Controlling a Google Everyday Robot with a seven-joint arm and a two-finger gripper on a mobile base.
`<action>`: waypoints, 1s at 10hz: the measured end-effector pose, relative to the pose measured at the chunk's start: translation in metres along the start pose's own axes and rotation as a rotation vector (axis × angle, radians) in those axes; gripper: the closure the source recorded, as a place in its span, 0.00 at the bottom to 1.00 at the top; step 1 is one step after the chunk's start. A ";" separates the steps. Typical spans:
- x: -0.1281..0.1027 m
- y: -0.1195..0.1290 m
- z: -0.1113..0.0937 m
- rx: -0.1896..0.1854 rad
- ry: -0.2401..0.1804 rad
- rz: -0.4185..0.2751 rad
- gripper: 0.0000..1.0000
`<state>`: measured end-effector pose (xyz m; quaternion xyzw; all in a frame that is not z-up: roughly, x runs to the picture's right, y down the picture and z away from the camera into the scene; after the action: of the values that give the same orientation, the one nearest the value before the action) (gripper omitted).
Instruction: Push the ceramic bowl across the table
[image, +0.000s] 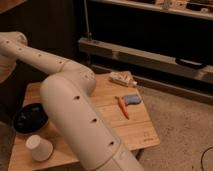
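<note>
Camera view: the only view, looking down on the table from behind the robot's arm.
Arm: a thick cream-white arm (82, 125) with small dark holes rises from the lower middle, bends at an elbow over the table and runs up to the left edge.
Gripper: the gripper is at the end of that forearm, at or beyond the upper left edge. A pale rounded part (4, 60) shows there, and I cannot tell if it belongs to the gripper.
Gripper state: its fingers are closed together, and nothing is seen held in them.
Ceramic bowl: the shallow round glossy black ceramic bowl (29, 119) is below the gripper's end of the arm and a little to its right. It stands on the left part of the table, apart from the arm.
Table: the low rectangular table with a light wooden plank top (142, 134) lies under the forearm and reaches far to the right of the gripper.
Paper cup: a small white paper cup (39, 148) stands just in front of the bowl, farther from the gripper than the bowl is.
Orange item: a thin orange stick-shaped object (122, 107) lies well to the right of the gripper, past the elbow.
Blue-grey item: a small blue-grey object (132, 99) lies just beside the orange one, on its far right side.
Packet: a small light packet (122, 78) lies at the far edge of the table, also well right of the gripper.
Background: a long metal rail (150, 56) runs behind the table, under dark shelves.
Floor: speckled grey floor (185, 125) is at the right of the table.
</note>
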<state>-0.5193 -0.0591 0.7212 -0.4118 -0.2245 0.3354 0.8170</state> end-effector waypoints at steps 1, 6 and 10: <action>0.006 0.000 -0.002 -0.021 -0.004 -0.017 1.00; 0.010 0.012 0.000 -0.206 -0.043 -0.169 1.00; 0.006 0.025 0.015 -0.308 -0.049 -0.293 1.00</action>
<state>-0.5339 -0.0366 0.7098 -0.4865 -0.3503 0.1844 0.7789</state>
